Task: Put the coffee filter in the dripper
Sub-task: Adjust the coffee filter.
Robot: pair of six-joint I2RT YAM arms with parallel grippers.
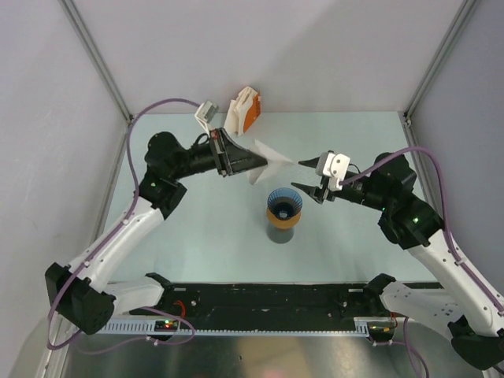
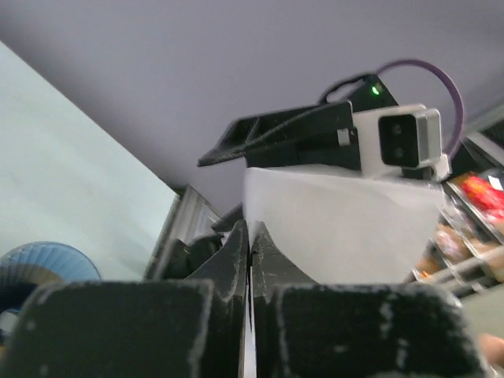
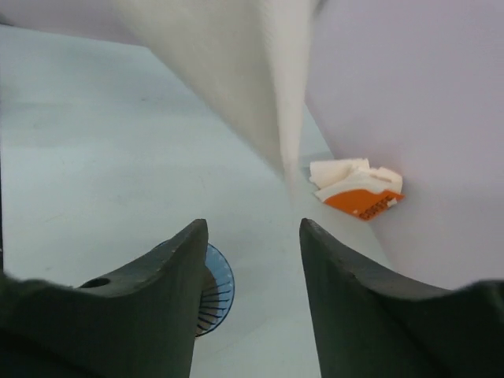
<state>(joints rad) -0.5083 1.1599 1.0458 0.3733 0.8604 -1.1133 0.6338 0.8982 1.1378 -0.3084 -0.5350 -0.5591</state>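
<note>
top view first: the left gripper (image 1: pixel 261 161) is pressed together on one end of the white coffee filter (image 1: pixel 274 154) and holds it up in the air over the back half of the table (image 1: pixel 197 228). the filter's other end points across at the right gripper (image 1: pixel 305 175), whose fingers are spread apart. the paper tip ends right by the upper finger, but i can't tell from here if it touches. the dripper (image 1: pixel 283 200) sits mouth up around the middle of the table, just in front of the gap between the two grippers. it's stacked on an orange ring (image 1: pixel 282 219), which sits on a dark grey cup (image 1: pixel 279 234). so the filter is up and a bit behind the dripper, not in it. an orange and white packet (image 1: pixel 244 110) lies at the back edge.

left wrist view: the two black fingers (image 2: pixel 232 260) are squeezed flat against each other, with the filter (image 2: pixel 339 228) fanning out from between them. past the paper you see the right gripper's camera block (image 2: pixel 405 138). the blue dripper rim (image 2: pixel 43 264) peeks in low on the left.

right wrist view: the fingers (image 3: pixel 177 276) stand well apart with nothing between them. the filter (image 3: pixel 244 79) hangs in from the top, its point ending above the gap. the dripper (image 3: pixel 216 287) is partly hidden behind the left finger, and the packet (image 3: pixel 358 190) lies further back on the table.
</note>
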